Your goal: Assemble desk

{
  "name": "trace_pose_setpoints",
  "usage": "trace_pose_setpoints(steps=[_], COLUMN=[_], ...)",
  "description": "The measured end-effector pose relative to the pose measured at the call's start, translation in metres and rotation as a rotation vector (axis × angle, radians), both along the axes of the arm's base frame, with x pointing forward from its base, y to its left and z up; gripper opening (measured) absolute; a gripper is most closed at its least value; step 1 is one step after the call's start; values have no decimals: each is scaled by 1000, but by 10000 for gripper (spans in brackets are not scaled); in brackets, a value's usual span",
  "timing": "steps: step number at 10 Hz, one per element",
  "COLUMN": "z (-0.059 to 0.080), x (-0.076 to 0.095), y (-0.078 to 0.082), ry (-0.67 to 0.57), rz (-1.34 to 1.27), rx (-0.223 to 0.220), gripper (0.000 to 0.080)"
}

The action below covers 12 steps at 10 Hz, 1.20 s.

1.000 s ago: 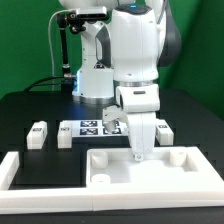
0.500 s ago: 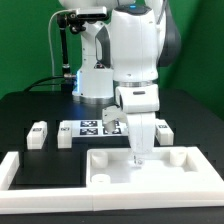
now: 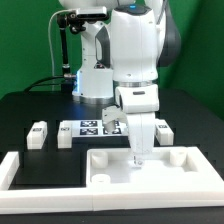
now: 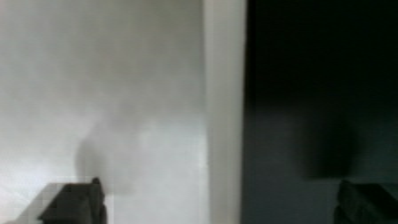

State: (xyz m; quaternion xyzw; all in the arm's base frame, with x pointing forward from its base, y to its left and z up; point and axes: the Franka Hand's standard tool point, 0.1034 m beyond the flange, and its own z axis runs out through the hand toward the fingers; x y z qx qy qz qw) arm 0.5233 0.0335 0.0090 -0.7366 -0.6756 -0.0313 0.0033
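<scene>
1. Nearest the exterior camera is a long white U-shaped border bar (image 3: 30,168), flat on the black table (image 3: 20,115). It runs along the front and turns back at both ends.
2. Just behind the bar, toward the exterior view's right, lies the wide white plastic rimmed desk panel (image 3: 150,172), flat on the table with its rim up. Round corner holes show, e.g. the near one at the exterior view's left (image 3: 101,180).
3. The gripper (image 3: 139,154) is down at the panel's far rim, pointing straight down, about midway along that rim.
4. In the wrist view the dark fingertips (image 4: 71,203) sit at opposite sides of the picture. The jaws are spread wide with nothing clamped between them. The panel's bright rim edge (image 4: 222,100) runs between them, with the white panel on one side and the black table on the other. Contact with the rim: cannot tell.
5. Behind the panel stand short white square leg posts with black-and-white tags. Two are at the exterior view's left (image 3: 38,133), (image 3: 65,136), and one is at its right (image 3: 165,130).
6. Between those posts lies the marker board (image 3: 92,127), flat and partly hidden by the arm.
7. Farthest back are the white arm (image 3: 135,50) and its base.
</scene>
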Motion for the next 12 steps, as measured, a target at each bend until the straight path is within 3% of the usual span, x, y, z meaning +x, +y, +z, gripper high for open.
trace_pose_setpoints(steps=[2,5,10,12], z=[29,54,54,53], x=[1,-3,-5,-14], y=[15,42,53,70], ry=[-4,13,32,55], rz=[-175,-489,-843,-1033], rx=[-4,-2,24,22], gripper=[649,649,649,649])
